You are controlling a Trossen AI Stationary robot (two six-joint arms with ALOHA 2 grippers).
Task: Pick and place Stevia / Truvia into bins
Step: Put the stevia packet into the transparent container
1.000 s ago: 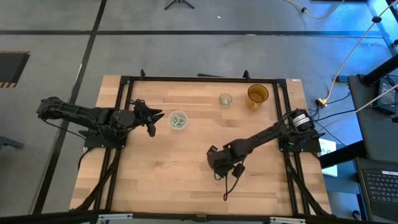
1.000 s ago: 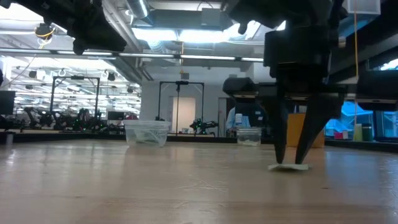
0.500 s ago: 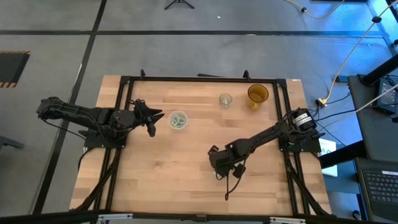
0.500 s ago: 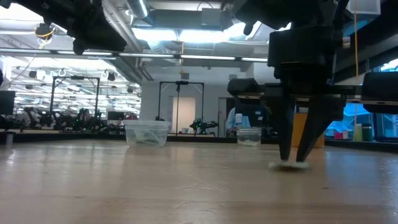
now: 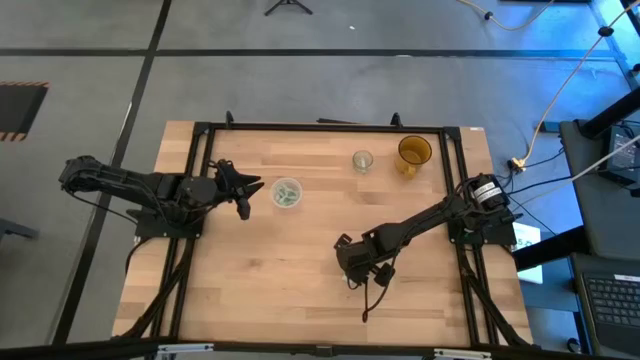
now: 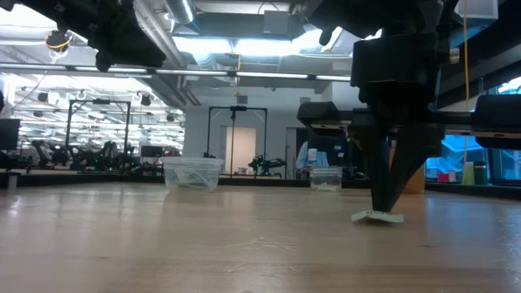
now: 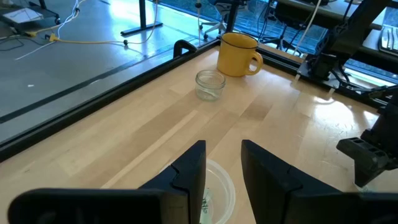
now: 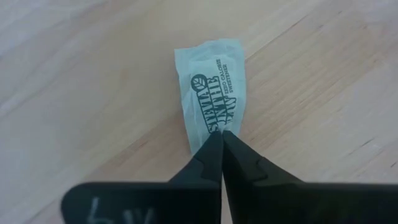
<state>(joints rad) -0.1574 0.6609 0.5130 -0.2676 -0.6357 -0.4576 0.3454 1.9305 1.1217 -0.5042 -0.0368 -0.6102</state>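
One pale green Stevia sachet point(image 8: 209, 87) lies on the wood near the table's middle, under my right gripper point(image 8: 221, 138), which points down and is shut on it; the low view shows the sachet point(image 6: 378, 216) on the tabletop. A wide clear cup point(image 5: 287, 192) with sachets inside stands left of centre. A small glass jar point(image 5: 362, 161) and a yellow mug point(image 5: 413, 152) stand at the far edge. My left gripper point(image 7: 222, 168) hovers open beside the clear cup point(image 7: 217, 190). My right gripper pinches the sachet at its middle point(image 8: 219, 124) between the two fingertips, coming from above and pointing down. The paper is puckered into a ridge at the pinch. In the low view the sachet's ends point(image 6: 360, 217) rest on the table.
Black frame rails point(image 5: 200, 135) run along the table's far and side edges. The jar point(image 7: 210, 84) and mug point(image 7: 239, 54) stand close together at the far right. Bare wood spreads across the near half of the table point(image 5: 260, 290).
My right gripper has shut: its fingers stood apart on either side of the sachet and have closed together on its middle, puckering the paper. The sachet stays on the table. The left arm has kept still.
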